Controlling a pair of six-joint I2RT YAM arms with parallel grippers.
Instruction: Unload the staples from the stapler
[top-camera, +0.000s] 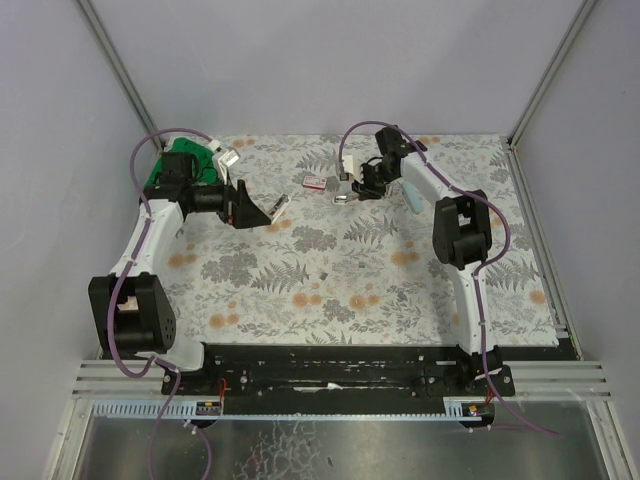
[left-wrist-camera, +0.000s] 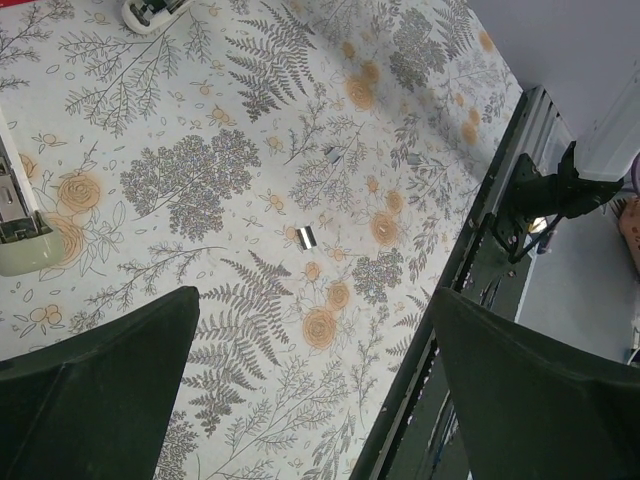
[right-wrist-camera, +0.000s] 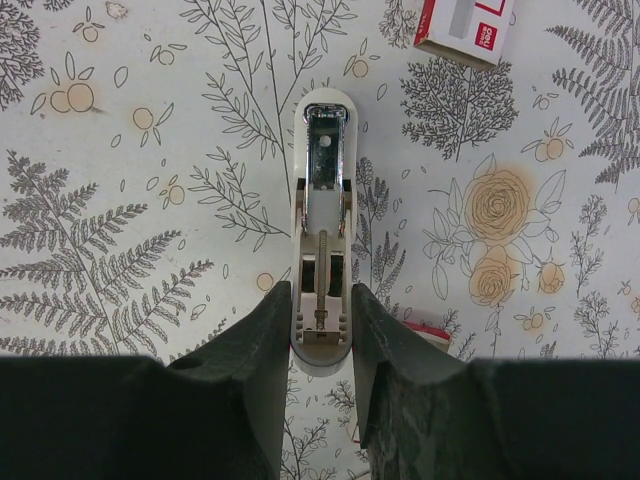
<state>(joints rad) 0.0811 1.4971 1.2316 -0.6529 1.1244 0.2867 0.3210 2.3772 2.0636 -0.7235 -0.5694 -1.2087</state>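
Grey walls close in a table under a floral cloth (top-camera: 400, 290). Near its far edge the right gripper (right-wrist-camera: 320, 290) is clamped narrowly on the rear end of the stapler (right-wrist-camera: 322, 190), which is opened with its magazine facing up. The stapler's long axis runs straight out from the fingers toward 12 o'clock in the wrist view, nose farthest. Whether the channel holds anything I cannot tell. The box (right-wrist-camera: 465, 30) sits at 1 o'clock beyond the nose, apart from it.

The staples (left-wrist-camera: 307, 236), a tiny silver strip, lie loose on the cloth mid-table. In the overhead view they are at about 6 o'clock from the right gripper and well apart from it. The left gripper (left-wrist-camera: 312, 300) hangs empty, fingers wide, with the strip dead ahead at 12 o'clock between them. Both arms look about equally near, but I judge only the left free to take it. The strip is too small to judge its axis.
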